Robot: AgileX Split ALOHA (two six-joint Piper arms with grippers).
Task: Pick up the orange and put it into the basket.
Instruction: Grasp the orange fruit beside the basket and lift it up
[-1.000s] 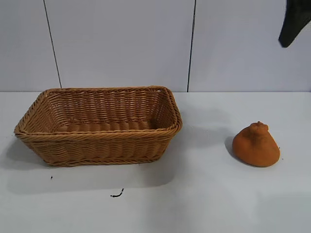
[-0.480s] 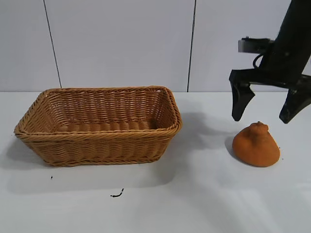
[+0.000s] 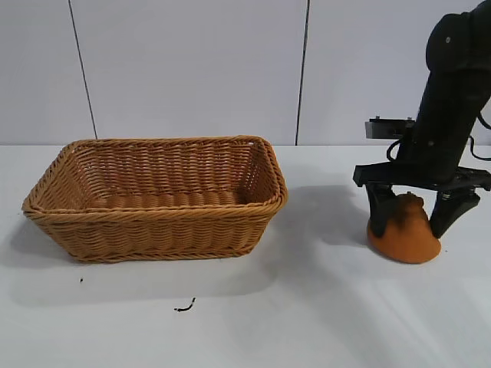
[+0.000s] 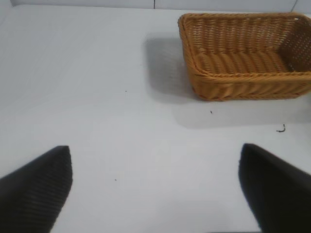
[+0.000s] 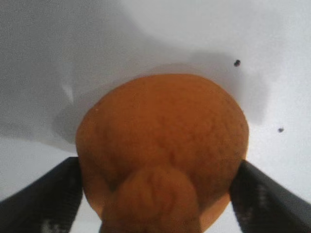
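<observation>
The right gripper is low over the orange, its fingers spread apart on both sides of the fruit (one at each flank, the knobby tip between them). The orange sits on the white table, well apart from the basket at its left. The left gripper hangs open above bare table, away from the basket.
</observation>
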